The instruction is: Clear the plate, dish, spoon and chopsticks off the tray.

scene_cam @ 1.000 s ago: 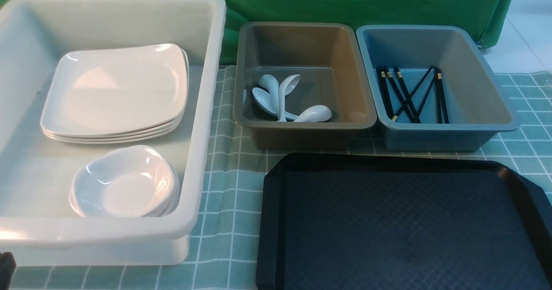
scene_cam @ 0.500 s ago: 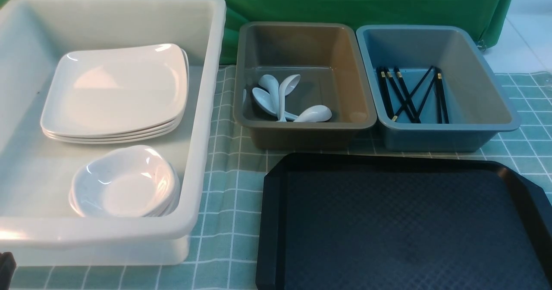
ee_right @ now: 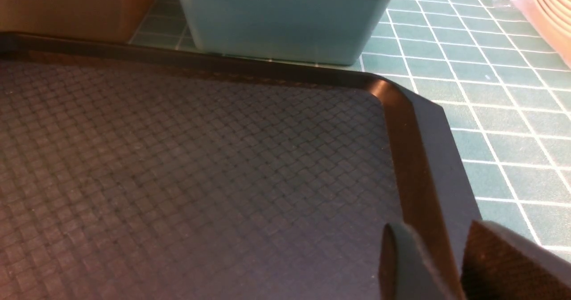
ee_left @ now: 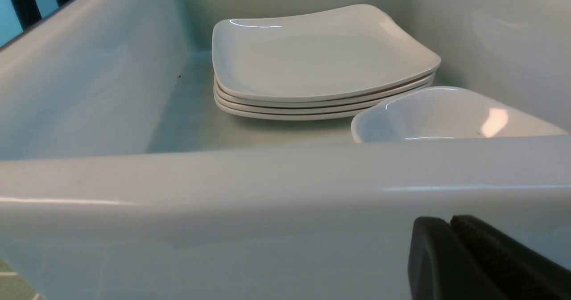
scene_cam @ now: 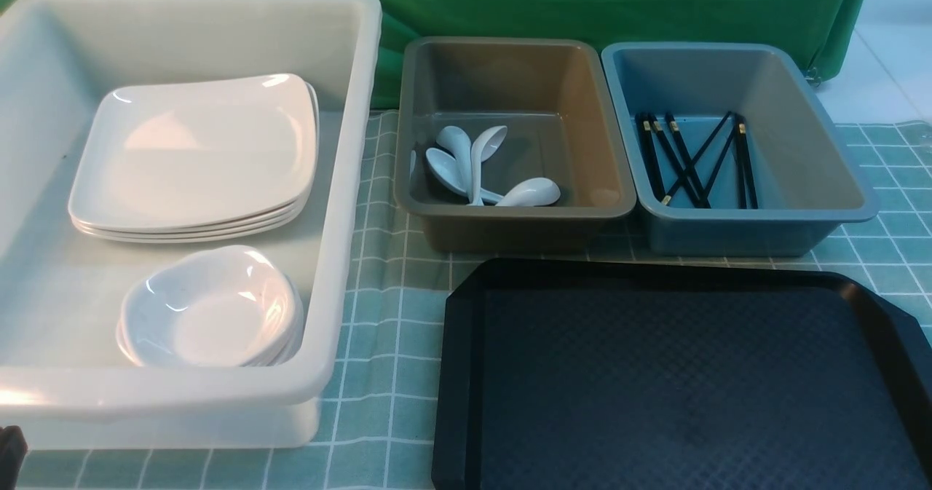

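right gripper (ee_right: pixel 439 255): nearest the camera, jaws parted and holding nothing, poised over the right rim of the tray (scene_cam: pixel 466 373).
left gripper (ee_left: pixel 450 233): jaws pressed together, empty, low outside the near wall of the white tub (scene_cam: pixel 342 206).
tray: bare as far as the views show — the clearing looks done.
dishes (scene_cam: pixel 211 308): stacked in the white tub's near end, closest to the left arm.
plates (scene_cam: pixel 193 155): stacked behind them.
spoons (scene_cam: pixel 473 162): in the grey tub (scene_cam: pixel 510 217), handles mostly toward the robot.
chopsticks (scene_cam: pixel 692 162): in the blue tub (scene_cam: pixel 750 220) beyond the tray, crossed, running roughly near-to-far — the right arm's side.
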